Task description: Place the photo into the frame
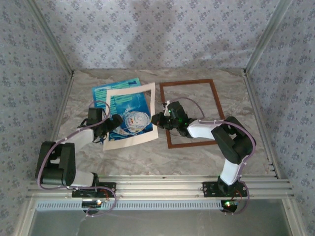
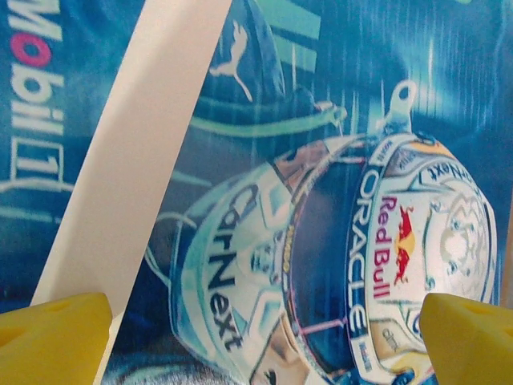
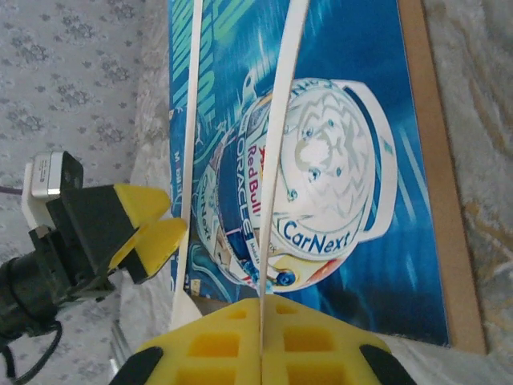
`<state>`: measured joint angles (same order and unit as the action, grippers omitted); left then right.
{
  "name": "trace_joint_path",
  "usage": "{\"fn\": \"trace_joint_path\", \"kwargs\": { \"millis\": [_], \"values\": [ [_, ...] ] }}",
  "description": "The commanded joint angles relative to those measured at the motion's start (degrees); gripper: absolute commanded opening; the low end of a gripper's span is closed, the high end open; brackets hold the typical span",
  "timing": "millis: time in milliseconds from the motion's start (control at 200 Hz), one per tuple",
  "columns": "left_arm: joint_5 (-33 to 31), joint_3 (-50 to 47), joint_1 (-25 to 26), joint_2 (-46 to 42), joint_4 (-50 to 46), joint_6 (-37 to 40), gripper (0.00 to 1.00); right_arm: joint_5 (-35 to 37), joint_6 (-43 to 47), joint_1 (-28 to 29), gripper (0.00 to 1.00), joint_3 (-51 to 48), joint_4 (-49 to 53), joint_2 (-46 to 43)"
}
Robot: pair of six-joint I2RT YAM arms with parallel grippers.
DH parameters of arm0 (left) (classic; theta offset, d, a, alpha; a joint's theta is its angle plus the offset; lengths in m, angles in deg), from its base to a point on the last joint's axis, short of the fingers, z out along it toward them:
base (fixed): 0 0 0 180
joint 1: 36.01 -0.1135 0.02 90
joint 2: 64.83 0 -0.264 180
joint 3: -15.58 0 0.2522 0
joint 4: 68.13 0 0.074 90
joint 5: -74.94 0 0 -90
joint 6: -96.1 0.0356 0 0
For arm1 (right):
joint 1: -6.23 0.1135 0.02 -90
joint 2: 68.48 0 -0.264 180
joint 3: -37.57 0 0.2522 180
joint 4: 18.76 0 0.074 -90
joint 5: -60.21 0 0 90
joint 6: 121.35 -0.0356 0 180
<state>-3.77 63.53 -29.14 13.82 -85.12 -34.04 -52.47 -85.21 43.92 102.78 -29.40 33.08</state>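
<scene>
The photo [image 1: 129,112] is a blue-teal print with a white helmet [image 2: 321,160], lying left of centre on the table. A cream cardboard mat [image 1: 130,141] with a window lies over it. In the right wrist view my right gripper [image 3: 260,309] is shut on the mat's thin right edge [image 3: 280,144], and the photo [image 3: 337,120] shows beneath. From above, that gripper [image 1: 158,119] sits between the mat and the frame [image 1: 189,84], an empty reddish-brown wooden rectangle at right of centre. My left gripper [image 1: 112,127] hovers open over the mat's lower left [image 2: 136,160], holding nothing [image 2: 264,321].
A plain brown backing board [image 3: 437,160] shows under the photo's right edge. The left gripper's yellow fingers [image 3: 148,228] appear beside the mat in the right wrist view. Patterned walls [image 1: 157,34] enclose the marbled table [image 1: 197,162] on three sides.
</scene>
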Motion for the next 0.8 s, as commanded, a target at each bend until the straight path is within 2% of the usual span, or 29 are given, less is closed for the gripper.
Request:
{"fn": "trace_joint_path", "kwargs": {
  "millis": [0,150,295,390,505,655,794],
  "values": [
    [-0.4,3.7,1.8,-4.3,-5.4,0.8,0.99,-1.5,4.9,-1.5,0.01,3.9,7.5,-2.5],
    [-4.5,8.9,7.2,-6.7,-10.0,4.3,0.99,-2.5,14.1,-5.6,0.00,10.1,24.1,-6.4],
    [-9.7,13.8,14.6,-5.1,-12.5,7.7,0.99,-3.1,23.6,-11.3,0.00,16.2,40.2,-11.7],
    [-12.9,16.8,19.7,-2.5,-12.5,9.9,0.98,-2.6,25.1,-15.7,0.00,17.8,44.6,-16.4],
    [-13.6,21.0,24.8,3.6,-12.2,11.5,0.99,-0.7,26.5,-21.5,0.00,20.6,49.6,-22.2],
    [-12.9,28.4,31.0,13.3,-14.0,12.8,0.98,1.3,28.4,-30.1,0.00,23.5,53.3,-29.3],
    [-10.2,35.2,34.2,22.2,-16.3,11.4,0.97,0.4,30.3,-37.8,0.00,26.3,56.2,-33.0]
  ]
}}
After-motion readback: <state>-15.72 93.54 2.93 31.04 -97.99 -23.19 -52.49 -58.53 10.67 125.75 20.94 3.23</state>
